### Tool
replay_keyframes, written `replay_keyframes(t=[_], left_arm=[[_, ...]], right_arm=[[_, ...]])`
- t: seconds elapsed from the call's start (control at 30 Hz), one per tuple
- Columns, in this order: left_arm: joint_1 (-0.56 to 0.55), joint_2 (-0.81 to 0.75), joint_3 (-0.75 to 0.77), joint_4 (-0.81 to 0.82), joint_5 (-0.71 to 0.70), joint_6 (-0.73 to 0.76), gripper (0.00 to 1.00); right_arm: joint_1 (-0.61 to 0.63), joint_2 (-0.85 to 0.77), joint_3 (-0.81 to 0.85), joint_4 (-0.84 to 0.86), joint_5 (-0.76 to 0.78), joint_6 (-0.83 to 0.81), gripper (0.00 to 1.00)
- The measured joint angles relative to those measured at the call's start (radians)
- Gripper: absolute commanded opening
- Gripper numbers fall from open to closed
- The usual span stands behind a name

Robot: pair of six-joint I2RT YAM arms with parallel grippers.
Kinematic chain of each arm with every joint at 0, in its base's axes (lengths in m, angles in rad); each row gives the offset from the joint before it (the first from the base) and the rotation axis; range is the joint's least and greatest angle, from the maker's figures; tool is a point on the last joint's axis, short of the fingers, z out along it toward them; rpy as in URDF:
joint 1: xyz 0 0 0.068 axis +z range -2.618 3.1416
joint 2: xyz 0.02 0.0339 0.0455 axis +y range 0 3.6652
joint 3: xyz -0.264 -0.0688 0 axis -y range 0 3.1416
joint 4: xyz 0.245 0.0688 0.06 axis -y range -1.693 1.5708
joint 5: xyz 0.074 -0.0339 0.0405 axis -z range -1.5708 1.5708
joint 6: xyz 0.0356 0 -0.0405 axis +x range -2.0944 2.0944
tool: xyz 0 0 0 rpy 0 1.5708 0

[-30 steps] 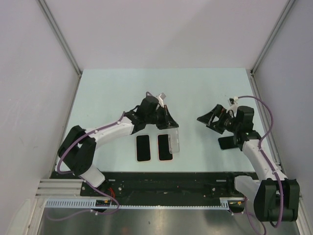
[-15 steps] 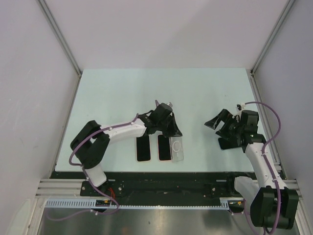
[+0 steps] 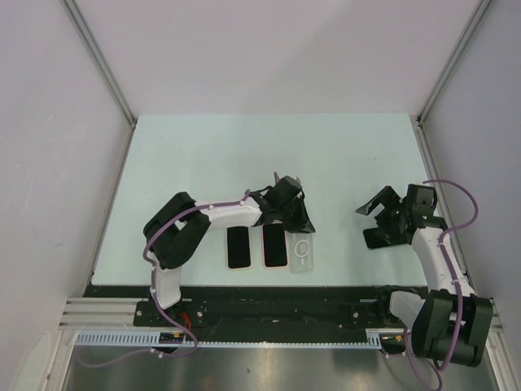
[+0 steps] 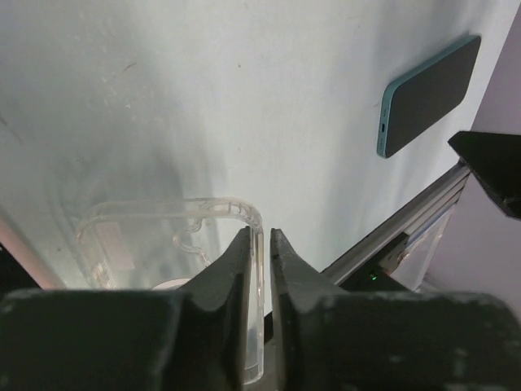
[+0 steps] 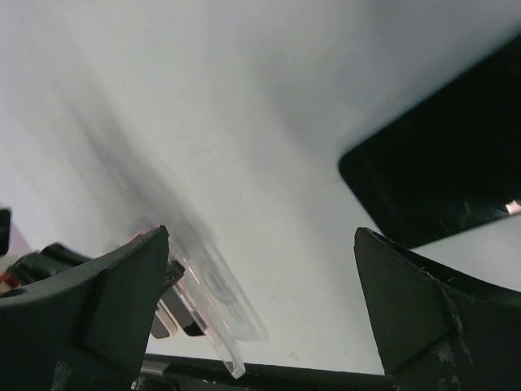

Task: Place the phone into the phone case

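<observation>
**Clear phone case (image 3: pixel 302 254) lies flat beside two phones, left jaws clamped on its rim**

Since a second ago the clear phone case has gone from standing tilted on its long edge to lying flat on the pale counter (image 3: pixel 212 155). The left arm (image 3: pixel 213 217) has swung its elbow in toward the middle, and the right arm (image 3: pixel 435 254) has drawn back toward the right edge.

The case now rests with its long side running away from the arm bases, a round ring showing through its back. It sits just right of the pink-edged phone (image 3: pixel 275 245) and parallel to it. Whether the two touch cannot be told. A second phone with a pale edge (image 3: pixel 238 247) lies just left of the pink-edged one, screen up, the three forming a row near the front of the counter.

The left wrist view shows the left jaws narrow, pinching the case's transparent side wall near a rounded corner. The case bottom lies against the counter.

The right jaws stand wide apart and hold nothing, hovering above the counter. Beneath and beside them lies a third, teal-edged phone (image 4: pixel 427 98), dark screen up, well apart from the case, close to the counter's right side. The right wrist view catches one corner of it and, farther off and blurred, the clear case.
</observation>
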Motion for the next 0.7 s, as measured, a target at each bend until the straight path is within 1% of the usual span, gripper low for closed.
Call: replay_keyframes(t=[0.03,0.07,0.13,0.17,0.2,0.23,0.27,0.37,0.53,0.7], left_arm=[[-0.002,0.006,0.005,0.001,0.003,0.000,0.37],[-0.003,0.011,0.008,0.002,0.008,-0.001,0.51],[-0.006,0.013,0.013,0.004,0.010,0.006,0.64],[-0.006,0.013,0.014,0.004,0.011,0.003,0.73],[-0.006,0.013,0.016,0.005,0.012,0.006,0.80],[-0.007,0.013,0.018,0.004,0.011,0.010,0.84],[-0.007,0.013,0.019,0.003,0.012,0.017,0.91],[-0.007,0.007,0.027,-0.007,0.011,0.041,1.00],[-0.007,-0.068,0.032,-0.079,-0.031,0.126,1.00],[-0.006,-0.226,0.032,-0.194,-0.137,0.238,1.00]], right_arm=[[-0.004,0.017,0.006,-0.016,0.019,0.011,1.00],[-0.007,0.036,0.014,-0.038,0.049,0.024,1.00],[-0.011,0.064,0.030,-0.086,0.121,0.053,1.00],[-0.012,0.072,0.039,-0.113,0.159,0.069,1.00],[-0.012,0.079,0.050,-0.142,0.201,0.089,1.00],[-0.013,0.083,0.064,-0.174,0.245,0.104,1.00],[-0.014,0.087,0.079,-0.202,0.290,0.122,1.00],[-0.019,0.095,0.113,-0.263,0.400,0.172,1.00],[-0.040,0.146,0.149,-0.330,0.527,0.240,1.00],[-0.060,0.219,0.173,-0.346,0.571,0.274,0.91]])
